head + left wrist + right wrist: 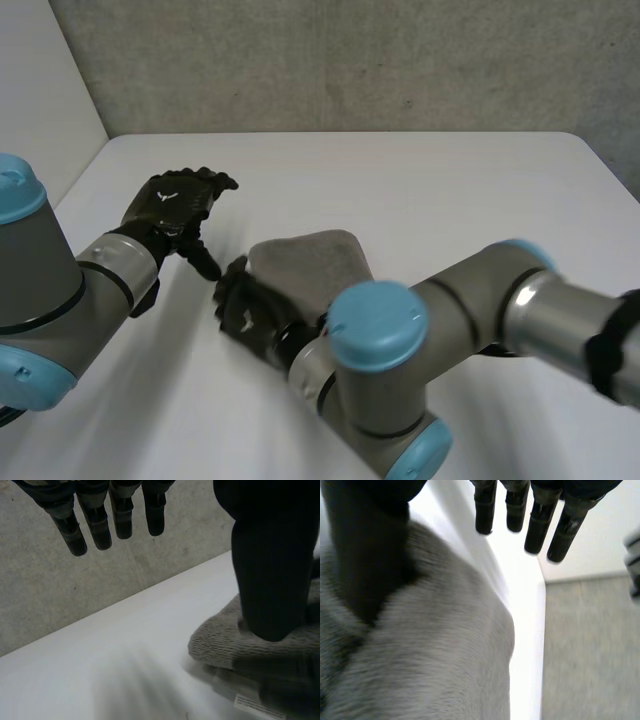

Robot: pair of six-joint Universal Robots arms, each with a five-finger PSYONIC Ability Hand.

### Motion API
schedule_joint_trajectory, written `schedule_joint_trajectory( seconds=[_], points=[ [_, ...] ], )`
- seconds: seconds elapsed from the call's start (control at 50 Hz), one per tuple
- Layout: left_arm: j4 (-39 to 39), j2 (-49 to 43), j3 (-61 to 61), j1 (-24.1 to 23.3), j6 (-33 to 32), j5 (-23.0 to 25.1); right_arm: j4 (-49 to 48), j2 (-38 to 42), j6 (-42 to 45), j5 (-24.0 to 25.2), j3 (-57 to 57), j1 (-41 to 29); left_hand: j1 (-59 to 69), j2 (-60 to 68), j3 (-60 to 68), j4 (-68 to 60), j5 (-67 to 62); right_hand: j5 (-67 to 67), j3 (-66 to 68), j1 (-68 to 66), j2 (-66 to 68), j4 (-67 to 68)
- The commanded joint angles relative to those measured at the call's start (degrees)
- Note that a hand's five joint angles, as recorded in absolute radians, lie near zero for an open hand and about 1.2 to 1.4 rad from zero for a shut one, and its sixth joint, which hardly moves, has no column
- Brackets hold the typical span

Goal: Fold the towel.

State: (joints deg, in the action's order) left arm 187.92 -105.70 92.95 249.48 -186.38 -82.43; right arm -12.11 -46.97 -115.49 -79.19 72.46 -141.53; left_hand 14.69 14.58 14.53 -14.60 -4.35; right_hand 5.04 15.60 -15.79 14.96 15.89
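A grey towel (310, 262) lies folded into a small thick pad near the middle of the white table (430, 190). My right hand (240, 305) sits at the towel's near left edge, its arm reaching in across the front. In the right wrist view its fingers (537, 525) stick out straight past the towel (445, 660), and the thumb rests on the cloth without pinching it. My left hand (175, 205) hovers left of the towel, fingers relaxed and thumb pointing down. Seen from the left wrist, straight fingers (100, 525) hang in the air beside the towel's rounded fold (220, 640).
A grey wall (350, 60) runs along the table's back edge, with a white wall (40, 90) at the left. A small white label (255, 702) shows on the towel's underside edge. Bare tabletop stretches behind and to the right of the towel.
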Motion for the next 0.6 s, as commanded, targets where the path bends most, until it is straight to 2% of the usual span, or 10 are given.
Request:
schedule_joint_trajectory(
  seconds=[0.02, 0.04, 0.06, 0.08, 0.12, 0.22, 0.3, 0.44, 0.6],
  points=[
    [0.4, -1.0, -0.8, -0.7, 1.5, 0.0, 0.1, -12.7, -34.1, -1.1, 7.2, 9.0, 0.6, 0.7, 0.7, -0.7, -0.9, -5.0, -5.6, 5.8, -5.0, -5.9],
    [0.4, -1.0, -0.8, -0.8, 1.6, 0.0, 0.1, -12.7, -34.2, -1.1, 7.2, 9.0, 0.6, 0.7, 0.7, -0.7, -0.9, -5.0, -5.6, 5.8, -5.0, -5.9],
    [0.5, -1.2, -1.0, -0.8, 2.5, 0.0, 0.2, -14.3, -40.0, -0.7, 8.0, 11.0, 0.6, 0.7, 0.7, -0.7, -0.9, -5.0, -5.6, 5.8, -5.0, -5.9],
    [0.5, -1.2, -1.0, -0.8, 2.5, 0.0, 0.2, -14.3, -40.1, -0.7, 8.1, 11.0, 0.6, 0.7, 0.7, -0.7, -0.9, -5.0, -5.6, 5.8, -5.0, -5.9],
    [0.5, -2.8, -2.1, -1.2, 5.5, 0.0, 1.6, -16.1, -49.4, 1.5, 9.2, 14.2, 0.6, 0.7, 0.7, -0.7, -0.9, -5.0, -5.6, 5.8, -5.0, -5.9],
    [0.4, -5.6, -2.9, -2.0, 10.2, 0.0, 7.8, -15.5, -56.5, 5.6, 8.2, 17.9, 0.7, 0.8, 0.9, -0.8, -1.1, -5.0, -5.6, 5.8, -5.0, -5.9],
    [0.3, -7.9, -3.2, -3.3, 11.0, 0.2, 9.9, -13.8, -57.8, 6.6, 7.0, 18.9, 0.9, 1.0, 1.1, -1.0, -1.2, -5.0, -5.6, 5.8, -5.0, -5.9],
    [0.4, -14.4, -5.4, -8.4, 11.7, -0.1, 12.7, -5.5, -57.8, 5.7, 1.7, 19.5, 0.7, 0.8, 0.9, -0.8, -1.1, -5.0, -5.6, 5.8, -5.0, -5.9],
    [0.2, -20.9, -7.7, -9.7, 12.8, -1.8, 13.3, -0.8, -57.0, 4.4, -0.6, 19.5, 0.7, 0.8, 0.9, -0.8, -1.1, -5.0, -5.6, 5.8, -5.0, -5.9]
  ],
)
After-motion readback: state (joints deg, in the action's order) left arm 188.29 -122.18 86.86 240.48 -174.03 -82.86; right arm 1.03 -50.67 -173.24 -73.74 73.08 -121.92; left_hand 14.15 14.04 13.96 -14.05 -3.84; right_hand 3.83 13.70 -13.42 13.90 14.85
